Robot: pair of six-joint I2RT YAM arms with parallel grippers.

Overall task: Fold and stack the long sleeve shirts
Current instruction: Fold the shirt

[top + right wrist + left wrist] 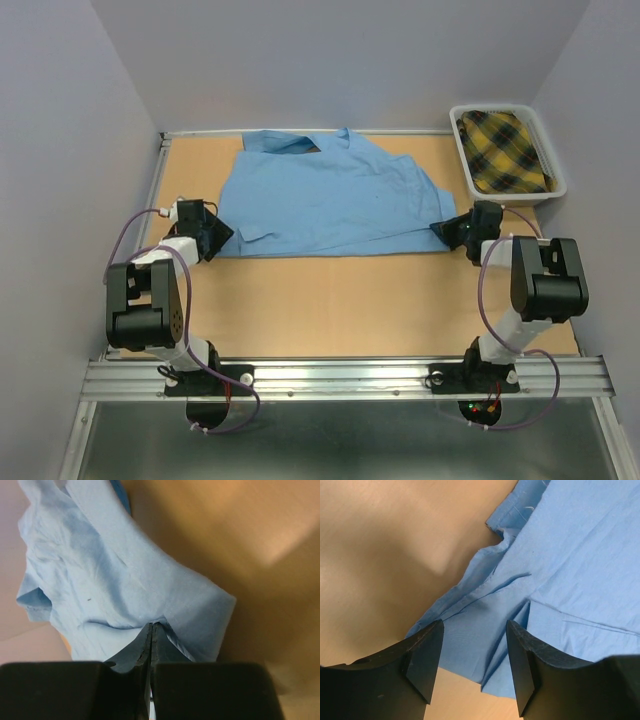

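A light blue long sleeve shirt (330, 200) lies spread on the wooden table, collar toward the far edge. My left gripper (215, 235) hovers open at its near left corner; in the left wrist view the two fingers straddle the folded hem (470, 645) of the shirt (570, 555) without closing on it. My right gripper (447, 228) is at the shirt's right edge. In the right wrist view its jaws (151, 626) are shut and the blue cloth (125, 580) puckers at their tips, pinched between them.
A white basket (458, 125) stands at the far right corner with a yellow and black plaid cloth (505, 150) in it. Bare wooden table (340, 300) lies between the shirt and the arm bases. Grey walls close in the sides.
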